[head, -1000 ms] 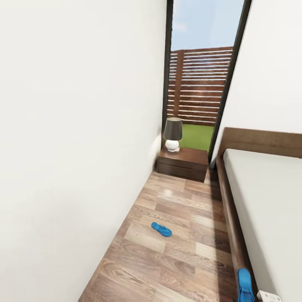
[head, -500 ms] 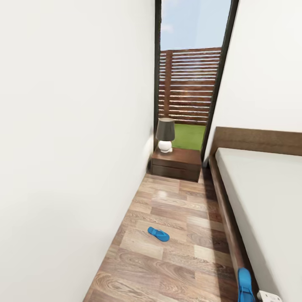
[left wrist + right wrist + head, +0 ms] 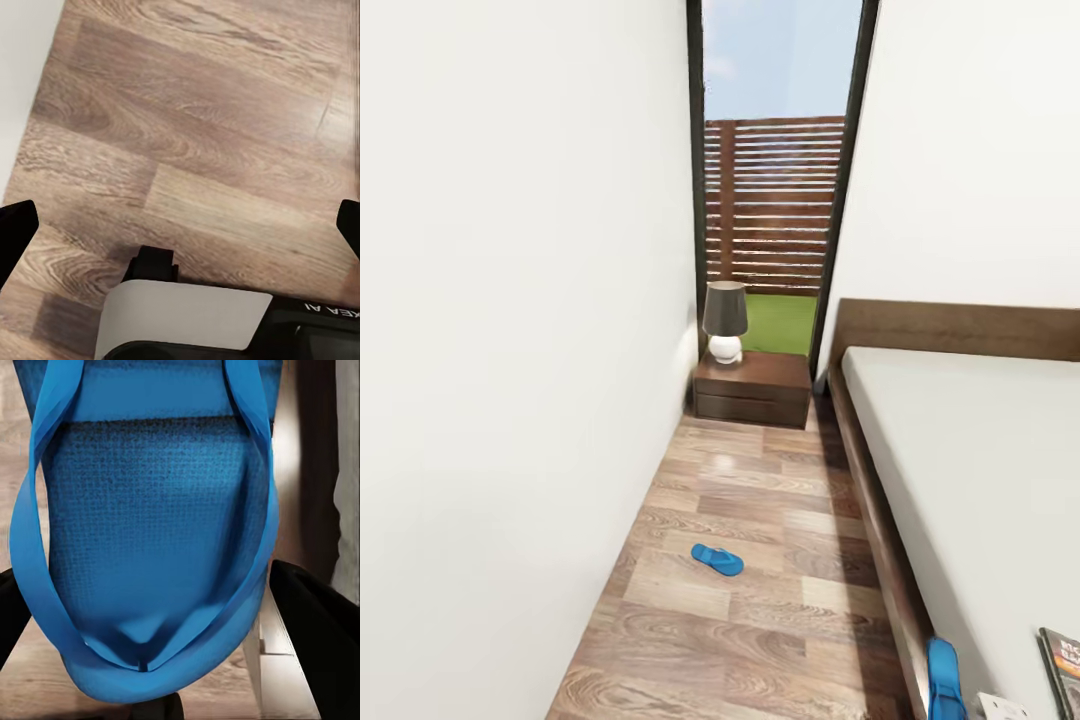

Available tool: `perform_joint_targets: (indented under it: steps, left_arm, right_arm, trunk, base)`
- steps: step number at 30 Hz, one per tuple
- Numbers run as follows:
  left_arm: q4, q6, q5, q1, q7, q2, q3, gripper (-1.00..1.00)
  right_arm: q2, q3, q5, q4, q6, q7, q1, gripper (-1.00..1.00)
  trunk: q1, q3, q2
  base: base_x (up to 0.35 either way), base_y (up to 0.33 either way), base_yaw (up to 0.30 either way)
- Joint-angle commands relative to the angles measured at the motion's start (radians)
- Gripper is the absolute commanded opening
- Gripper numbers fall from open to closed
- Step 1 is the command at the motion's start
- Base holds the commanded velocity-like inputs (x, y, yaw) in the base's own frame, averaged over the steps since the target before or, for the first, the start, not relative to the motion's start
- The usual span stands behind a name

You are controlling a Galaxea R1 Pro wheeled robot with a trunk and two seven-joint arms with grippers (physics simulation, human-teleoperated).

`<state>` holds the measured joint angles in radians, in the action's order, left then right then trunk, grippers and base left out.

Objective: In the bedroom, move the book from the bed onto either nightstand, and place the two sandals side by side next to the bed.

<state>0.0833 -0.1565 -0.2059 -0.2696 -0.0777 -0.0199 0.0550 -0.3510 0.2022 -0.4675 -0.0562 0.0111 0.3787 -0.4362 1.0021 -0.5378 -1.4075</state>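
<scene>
Two blue sandals: one [image 3: 717, 559] lies on the plank floor [image 3: 760, 520], one [image 3: 945, 680] is beside the bed [image 3: 960, 470]. One nightstand [image 3: 752, 387], one lamp [image 3: 725, 321], one window [image 3: 775, 180]. One book [image 3: 1063, 662], apparently, cut off at the frame's edge.

Bright blue sandal [image 3: 717, 560] on brown wood-plank floor [image 3: 760, 500] with streaked, knotted grain. Second blue sandal [image 3: 945, 680], its sole finely dotted and straps smooth blue in the right wrist view. White walls [image 3: 510, 300]. Black-framed window [image 3: 775, 200]: pale blue sky, brown slatted fence, green grass. Dark-brown glossy nightstand [image 3: 752, 388]. Lamp [image 3: 725, 322] with dark grey shade, white base. Dark brown bed [image 3: 960, 480] frame, light grey mattress. Dark book [image 3: 1063, 665] with orange band, white lettering.
</scene>
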Motion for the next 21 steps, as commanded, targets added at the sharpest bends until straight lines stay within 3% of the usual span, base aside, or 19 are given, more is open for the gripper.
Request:
perform_joint_targets:
  steps: [1,7,13,21]
  left_arm:
    - [0.000,-0.006,-0.007,0.000,-0.004,0.000,0.006,1.00]
    - [0.000,-0.037,-0.007,0.000,-0.004,0.000,0.006,1.00]
    - [0.000,-0.041,-0.007,0.000,-0.004,0.000,0.006,1.00]
    - [0.000,-0.041,-0.007,0.000,-0.004,0.000,0.006,1.00]
  right_arm:
    - [0.000,0.008,-0.010,0.001,0.001,0.003,-0.001,-1.00]
    - [0.000,0.008,-0.009,0.001,0.001,0.003,-0.001,-1.00]
    - [0.000,0.008,-0.010,0.001,0.001,0.003,-0.001,-1.00]
    - [0.000,0.008,-0.010,0.001,0.001,0.003,-0.001,-1.00]
  trunk:
    - [0.000,-0.001,-0.001]
    - [0.000,-0.001,-0.001]
    - [0.000,-0.001,-0.001]
    - [0.000,-0.001,-0.001]
  base:
    - [0.000,0.000,-0.299]
    - [0.057,0.018,-0.240]
    - [0.244,0.090,-0.029]
    - [0.057,0.044,-0.042]
